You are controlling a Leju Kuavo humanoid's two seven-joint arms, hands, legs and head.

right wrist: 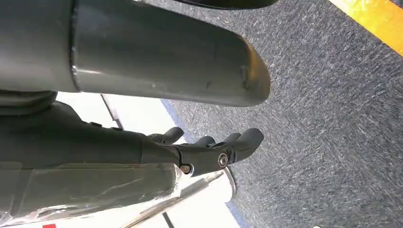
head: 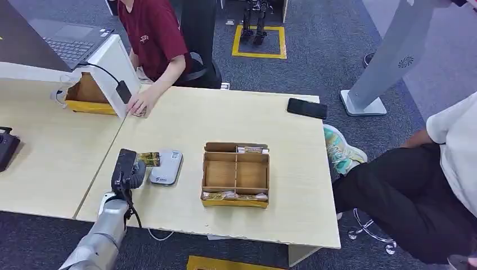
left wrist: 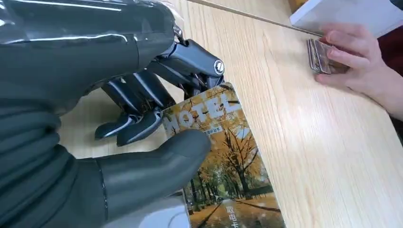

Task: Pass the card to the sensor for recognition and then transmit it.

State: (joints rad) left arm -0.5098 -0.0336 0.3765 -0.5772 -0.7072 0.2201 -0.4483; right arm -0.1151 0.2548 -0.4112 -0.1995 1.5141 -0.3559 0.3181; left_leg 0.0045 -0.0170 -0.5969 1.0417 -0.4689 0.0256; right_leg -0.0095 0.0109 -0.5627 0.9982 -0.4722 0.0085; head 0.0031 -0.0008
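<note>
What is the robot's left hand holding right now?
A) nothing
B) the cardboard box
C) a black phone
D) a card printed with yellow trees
D: the left hand grips the card between thumb and fingers, beside the grey sensor.

- Card (left wrist: 223,156): glossy, autumn-tree photo, "HOTEL" in white; pinched betw. thumb & fingers of left hand (head: 127,169), held roughly flat, just above table (head: 225,118) nr its left edge.
- Sensor (head: 165,166): flat grey-white pad w/ rounded corners, lying on table just beside card.
</note>
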